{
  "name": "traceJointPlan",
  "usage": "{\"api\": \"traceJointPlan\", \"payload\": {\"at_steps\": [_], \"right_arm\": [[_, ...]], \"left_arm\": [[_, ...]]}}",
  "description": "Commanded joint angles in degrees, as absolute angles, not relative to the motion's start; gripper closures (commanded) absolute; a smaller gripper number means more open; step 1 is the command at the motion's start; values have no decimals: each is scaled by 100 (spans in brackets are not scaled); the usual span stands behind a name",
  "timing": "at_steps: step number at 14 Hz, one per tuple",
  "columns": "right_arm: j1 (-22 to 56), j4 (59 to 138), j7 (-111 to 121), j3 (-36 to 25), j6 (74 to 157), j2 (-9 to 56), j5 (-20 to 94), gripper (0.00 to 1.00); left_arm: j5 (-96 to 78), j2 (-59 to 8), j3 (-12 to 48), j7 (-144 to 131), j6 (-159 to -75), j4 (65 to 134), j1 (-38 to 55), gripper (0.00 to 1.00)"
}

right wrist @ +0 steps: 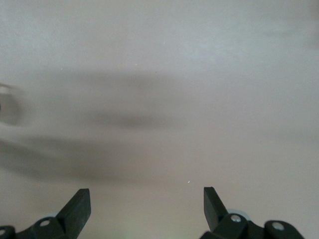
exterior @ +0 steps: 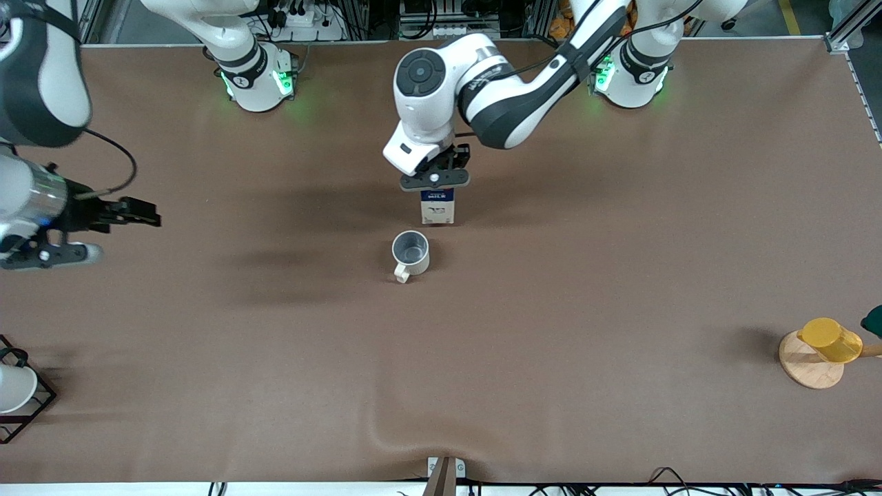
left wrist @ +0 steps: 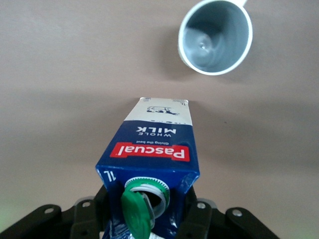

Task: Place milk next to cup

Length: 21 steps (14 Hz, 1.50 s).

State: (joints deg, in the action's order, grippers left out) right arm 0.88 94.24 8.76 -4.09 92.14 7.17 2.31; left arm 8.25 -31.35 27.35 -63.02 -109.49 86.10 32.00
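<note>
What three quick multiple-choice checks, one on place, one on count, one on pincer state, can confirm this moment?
1. The blue-and-white gable-top milk carton stands:
A. inside the mug
B. beside the beige handled mug, farther from the front camera
C. on the wooden stand

2. Cups of any kind in view:
A. one
B. two
C. three

3. The left pincer is:
A. shut on the carton
B. open over the mug
C. out of view

Answers: B, the carton sits apart, above the mug in the front view; C, mug, yellow cup, white cup; A, its fingers clamp the carton top. The right pincer is open and moving.
</note>
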Motion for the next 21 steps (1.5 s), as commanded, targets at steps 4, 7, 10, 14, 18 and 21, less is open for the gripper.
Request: {"api": "traceJointPlan", "payload": {"at_steps": [4, 7, 10, 14, 18, 21], "right_arm": [[44, 8975, 607, -483, 8509, 211, 237, 0], [53, 8825, 615, -607, 8482, 220, 246, 0], [62, 8789, 606, -606, 8438, 211, 237, 0], [79, 8780, 598, -571, 8508, 211, 141, 0], [88, 8789, 598, -571, 8464, 193, 105, 0], [88, 8780, 598, -562, 8438, 246, 114, 0]], "left_arm": [[1046, -3638, 2689, -6319, -10863, 7964, 3445, 42], [1046, -3770, 2689, -6389, -10881, 7797, 3515, 42], [1037, -3867, 2689, -6433, -10916, 7717, 3516, 43], [1037, -3964, 2689, -6521, -11048, 7717, 3524, 42], [1037, -3973, 2681, -6663, -11074, 7752, 3481, 0], [1037, -3833, 2689, -6741, -11074, 7717, 3437, 0]]}}
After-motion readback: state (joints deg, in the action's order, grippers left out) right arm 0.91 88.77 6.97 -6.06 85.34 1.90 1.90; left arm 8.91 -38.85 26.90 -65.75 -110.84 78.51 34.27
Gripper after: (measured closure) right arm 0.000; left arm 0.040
